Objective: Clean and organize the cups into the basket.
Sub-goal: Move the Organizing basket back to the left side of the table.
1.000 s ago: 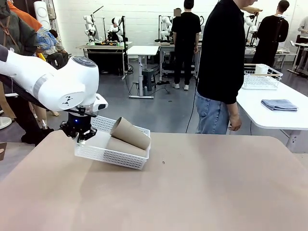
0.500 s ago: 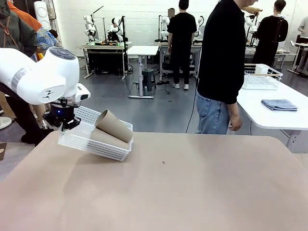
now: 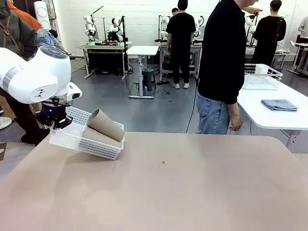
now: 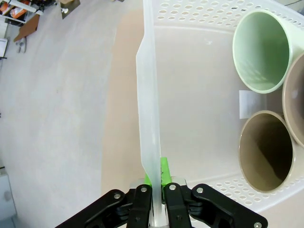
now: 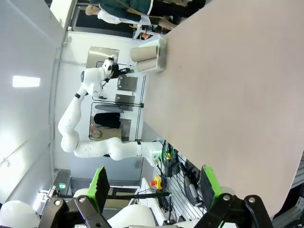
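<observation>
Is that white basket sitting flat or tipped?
Tipped: the basket hangs tilted, its left rim gripped by the left gripper, cups leaning inside.

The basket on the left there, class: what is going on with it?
The left gripper is shut on the rim of the white basket, holding it tilted at the table's far left edge. Cups lie in it: tan ones and a mint green cup. The right gripper is open, well away from it. A person stands at the far side, not touching anything.

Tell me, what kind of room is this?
Probably a robotics lab or workshop: a white robot arm lifts a basket of cups, and people stand among workbenches carrying other robot arms.
</observation>
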You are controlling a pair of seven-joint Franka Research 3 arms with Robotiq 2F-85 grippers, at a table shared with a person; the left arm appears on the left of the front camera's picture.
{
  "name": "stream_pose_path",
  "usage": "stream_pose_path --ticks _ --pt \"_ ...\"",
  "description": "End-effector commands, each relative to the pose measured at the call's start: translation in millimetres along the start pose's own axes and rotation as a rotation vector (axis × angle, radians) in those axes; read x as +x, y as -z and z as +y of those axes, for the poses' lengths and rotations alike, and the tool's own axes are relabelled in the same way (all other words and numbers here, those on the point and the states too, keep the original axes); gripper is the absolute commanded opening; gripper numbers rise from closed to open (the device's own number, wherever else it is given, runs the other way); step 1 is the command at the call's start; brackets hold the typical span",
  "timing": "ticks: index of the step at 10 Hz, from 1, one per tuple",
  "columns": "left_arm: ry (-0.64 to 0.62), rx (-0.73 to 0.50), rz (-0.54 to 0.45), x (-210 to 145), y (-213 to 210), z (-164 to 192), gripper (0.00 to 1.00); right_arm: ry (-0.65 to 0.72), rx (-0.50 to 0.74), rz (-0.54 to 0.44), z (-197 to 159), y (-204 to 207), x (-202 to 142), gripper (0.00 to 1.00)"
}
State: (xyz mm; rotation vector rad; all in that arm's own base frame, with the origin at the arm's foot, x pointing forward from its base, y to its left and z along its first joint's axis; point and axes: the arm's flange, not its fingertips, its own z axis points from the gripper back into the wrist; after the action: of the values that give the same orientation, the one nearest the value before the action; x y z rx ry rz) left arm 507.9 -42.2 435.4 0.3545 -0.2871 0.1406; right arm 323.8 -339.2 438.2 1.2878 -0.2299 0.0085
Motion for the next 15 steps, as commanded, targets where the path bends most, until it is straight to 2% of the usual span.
stream_pose_path --ticks 1,2,4,9,12,15 --pt "-0.037 0.033 -0.033 3.4 3.3 14.6 0.05 0.011 -0.029 -0.048 -0.5 0.5 7.5 1.0" --pt "-0.025 0.045 -0.039 3.9 5.3 19.8 0.05 0.0 0.0 0.0 0.0 0.0 0.0 1.0" --pt "0.036 0.027 -0.018 9.0 14.2 36.3 0.05 0.0 0.0 0.0 0.0 0.0 0.0 1.0" --pt "0.215 -0.144 0.155 49.2 63.1 82.4 0.05 0.0 0.0 0.0 0.0 0.0 0.0 1.0" --pt "0.178 -0.156 0.209 55.2 85.1 98.6 0.05 0.0 0.0 0.0 0.0 0.0 0.0 1.0" --pt "0.19 -0.186 0.24 54.2 95.8 96.0 0.05 0.0 0.0 0.0 0.0 0.0 0.0 1.0"
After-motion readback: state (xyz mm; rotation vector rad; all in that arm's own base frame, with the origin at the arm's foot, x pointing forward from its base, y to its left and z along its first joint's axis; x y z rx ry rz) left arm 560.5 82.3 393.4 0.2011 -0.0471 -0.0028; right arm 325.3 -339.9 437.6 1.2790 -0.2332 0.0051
